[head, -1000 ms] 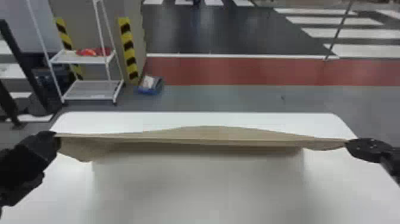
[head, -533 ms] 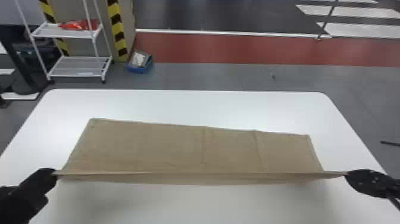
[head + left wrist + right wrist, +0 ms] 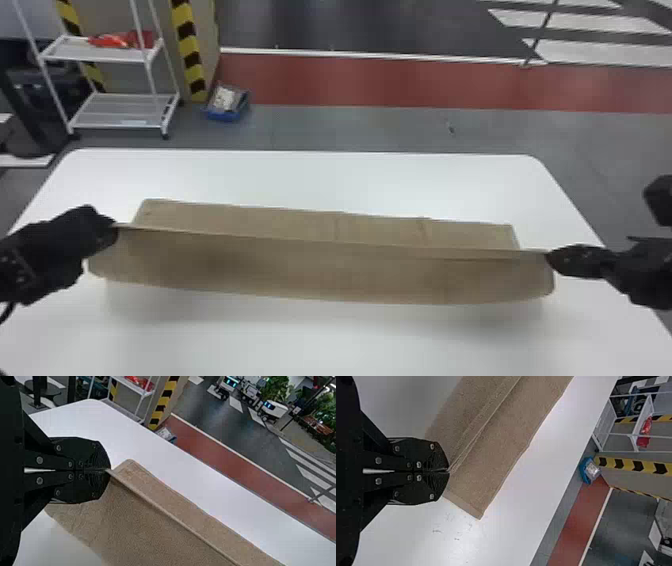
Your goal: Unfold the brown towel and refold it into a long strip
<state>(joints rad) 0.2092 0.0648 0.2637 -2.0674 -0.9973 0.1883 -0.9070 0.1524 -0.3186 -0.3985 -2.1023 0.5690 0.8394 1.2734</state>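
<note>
Brown towel [image 3: 320,272]: stretches taut along raised edge, droops in front, lies flat behind, creased. Is pinched at edge's ends by closed left gripper [image 3: 116,228] and right gripper [image 3: 549,254].

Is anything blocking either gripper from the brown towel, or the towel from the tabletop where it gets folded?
Nothing visible is in the way. The left gripper and right gripper hold the brown towel at opposite ends, and I see no object between its lifted part and the table.
</note>
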